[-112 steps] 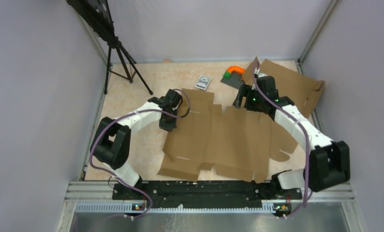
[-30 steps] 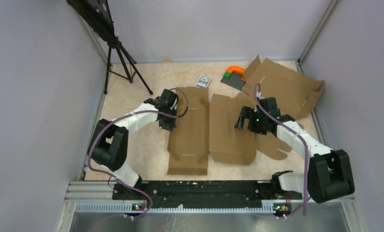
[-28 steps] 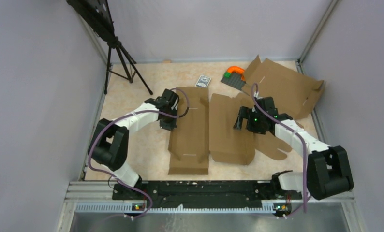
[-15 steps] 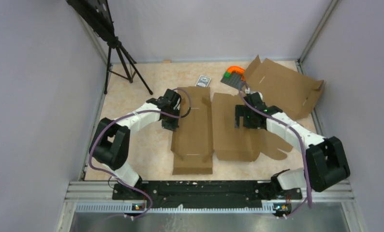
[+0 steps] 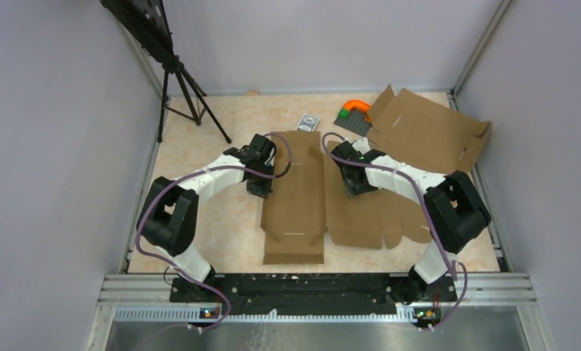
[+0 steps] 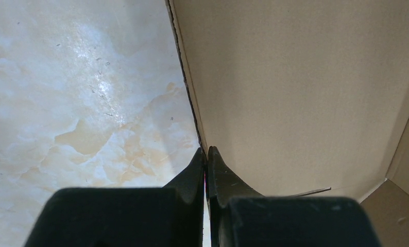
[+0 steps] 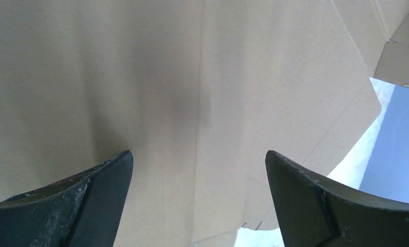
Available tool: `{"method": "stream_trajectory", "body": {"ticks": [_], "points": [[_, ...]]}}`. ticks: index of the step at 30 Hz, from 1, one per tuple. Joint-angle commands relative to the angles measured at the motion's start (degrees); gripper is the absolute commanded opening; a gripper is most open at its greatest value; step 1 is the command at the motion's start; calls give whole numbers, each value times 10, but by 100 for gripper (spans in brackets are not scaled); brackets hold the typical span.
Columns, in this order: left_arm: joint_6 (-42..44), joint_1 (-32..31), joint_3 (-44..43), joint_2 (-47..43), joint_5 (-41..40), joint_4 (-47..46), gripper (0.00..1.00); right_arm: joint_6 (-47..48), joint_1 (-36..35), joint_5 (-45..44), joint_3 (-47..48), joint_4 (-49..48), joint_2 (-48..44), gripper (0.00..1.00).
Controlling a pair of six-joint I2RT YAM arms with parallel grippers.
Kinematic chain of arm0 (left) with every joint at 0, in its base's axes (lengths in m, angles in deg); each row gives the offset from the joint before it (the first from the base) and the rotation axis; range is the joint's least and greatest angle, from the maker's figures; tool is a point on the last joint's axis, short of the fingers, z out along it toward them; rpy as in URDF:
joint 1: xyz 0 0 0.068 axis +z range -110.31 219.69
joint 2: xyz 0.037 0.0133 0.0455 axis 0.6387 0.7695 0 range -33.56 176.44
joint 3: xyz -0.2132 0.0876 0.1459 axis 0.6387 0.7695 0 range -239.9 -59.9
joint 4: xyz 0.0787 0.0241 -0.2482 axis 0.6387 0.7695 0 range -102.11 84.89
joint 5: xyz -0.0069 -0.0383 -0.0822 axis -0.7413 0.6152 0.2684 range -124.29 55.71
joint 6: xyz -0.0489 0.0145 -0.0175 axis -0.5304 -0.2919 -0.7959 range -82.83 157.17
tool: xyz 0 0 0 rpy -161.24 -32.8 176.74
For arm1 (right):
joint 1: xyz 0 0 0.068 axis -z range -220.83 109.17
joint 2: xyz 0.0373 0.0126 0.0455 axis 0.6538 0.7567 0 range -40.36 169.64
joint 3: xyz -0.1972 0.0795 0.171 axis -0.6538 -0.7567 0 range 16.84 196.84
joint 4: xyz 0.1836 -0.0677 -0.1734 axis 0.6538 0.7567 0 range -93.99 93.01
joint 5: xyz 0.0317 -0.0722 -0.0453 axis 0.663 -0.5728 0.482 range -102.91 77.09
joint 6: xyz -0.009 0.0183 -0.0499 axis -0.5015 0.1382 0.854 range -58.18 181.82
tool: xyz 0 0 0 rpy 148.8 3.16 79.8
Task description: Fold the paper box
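Can't tell if the left fingers (image 6: pixel 218 177) actually pinch the box (image 6: pixel 295 92) edge at their tips. Beyond the right fingers (image 7: pixel 79 200) the box runs off the top and left.

A flat brown cardboard sheet (image 5: pixel 428 135) is lying spread on the bench (image 5: pixel 214 219). Just left of that sheet, a grey plate (image 5: pixel 355 124) is carrying an orange arch (image 5: pixel 358 104) and a green block (image 5: pixel 344 112). Further left of the sheet, a small grey card pack (image 5: pixel 308 121) is lying and a black tripod (image 5: pixel 181 88) is standing.
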Motion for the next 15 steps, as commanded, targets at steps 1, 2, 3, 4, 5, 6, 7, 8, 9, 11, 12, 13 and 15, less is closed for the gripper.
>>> {"method": "stream_trajectory", "body": {"ticks": [1, 2, 3, 4, 5, 6, 7, 8, 9, 11, 12, 13, 15], "points": [[0, -8, -9, 5, 22, -4, 0, -2, 0, 31, 13, -13, -60, 99], [0, -8, -8, 4, 23, -4, 0, 3, 1, 51, 19, -16, -66, 99], [0, -8, -8, 4, 24, -4, 0, 11, 5, 90, 24, -22, -70, 99], [0, -8, -8, 4, 26, -4, 0, 17, 10, 131, 27, -33, -74, 99], [0, -8, -8, 3, 27, -5, 0, 19, 15, 174, 25, -46, -77, 98], [0, -8, -8, 3, 28, -6, 0, 18, 20, 211, 19, -62, -81, 97], [0, -7, -8, 3, 30, -7, 0, 15, 25, 237, 12, -76, -83, 97], [0, -8, -7, 3, 31, -8, 0, 10, 28, 259, 6, -86, -84, 97], [0, -8, -6, 3, 33, -9, 0, 8, 34, 277, -3, -97, -83, 96], [-1, -8, -5, 3, 35, -9, 0, 3, 46, 314, -16, -112, -77, 94], [-2, -8, -4, 2, 37, -10, 0, -1, 53, 333, -24, -121, -76, 94], [-2, -9, -4, 1, 40, -10, 0, -6, 63, 361, -37, -135, -79, 93], [-2, -9, -2, -1, 42, -13, 0, -23, 88, 433, -74, -179, -104, 93]]}}
